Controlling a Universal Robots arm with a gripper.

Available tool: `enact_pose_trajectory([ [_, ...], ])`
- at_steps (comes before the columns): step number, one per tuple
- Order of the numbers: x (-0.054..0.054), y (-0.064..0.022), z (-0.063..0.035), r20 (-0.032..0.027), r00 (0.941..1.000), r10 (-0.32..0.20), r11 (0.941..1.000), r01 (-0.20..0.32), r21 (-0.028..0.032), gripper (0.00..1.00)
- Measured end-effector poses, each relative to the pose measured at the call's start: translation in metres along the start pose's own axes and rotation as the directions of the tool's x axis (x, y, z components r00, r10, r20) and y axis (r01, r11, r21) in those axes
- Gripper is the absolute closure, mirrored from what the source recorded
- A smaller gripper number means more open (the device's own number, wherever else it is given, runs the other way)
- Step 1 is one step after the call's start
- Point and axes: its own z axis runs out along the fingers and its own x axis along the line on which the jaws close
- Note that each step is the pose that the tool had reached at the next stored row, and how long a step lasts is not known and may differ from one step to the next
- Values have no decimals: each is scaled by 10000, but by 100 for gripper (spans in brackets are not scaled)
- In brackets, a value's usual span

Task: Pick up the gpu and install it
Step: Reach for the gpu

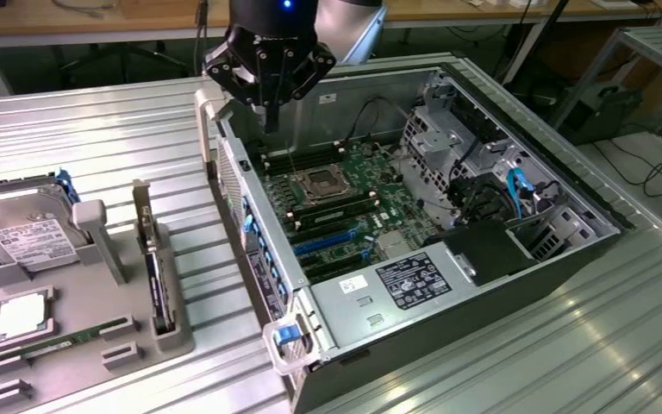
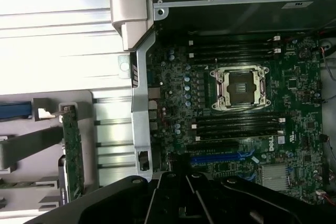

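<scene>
Lower left of the exterior view, the gpu [image 1: 159, 276] stands on edge in a gray holder [image 1: 107, 250], near a white-labelled hard drive [image 1: 21, 237]. Centre, the open computer case [image 1: 360, 341]; its motherboard [image 2: 236, 129] reads "DELL". Top centre, the end effector [image 1: 271, 126] hangs clenched, empty.

Overall: I see cool, fairly even light with a bluish cast in both views.
Source: bright upper faces tell me it falls from overhead.
Glare: the ribbed metal table [image 2: 58, 51] beside my gripper [image 1: 271, 121] washes out almost to white in the wrist view. A softer sheen lies on it far from the gripper, past the case [image 1: 458, 345].
Shadow: below the gripper the motherboard [image 1: 343, 203] sits dim, darkest under the case wall nearest the gripper.
Contrast: in the wrist view my gripper reads as a black silhouette.
</scene>
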Motion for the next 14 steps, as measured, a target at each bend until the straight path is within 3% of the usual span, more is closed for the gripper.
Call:
enact_pose_trajectory([
  [14, 81, -6, -2, 0, 10000, 0, 10000, 0, 0, 89],
])
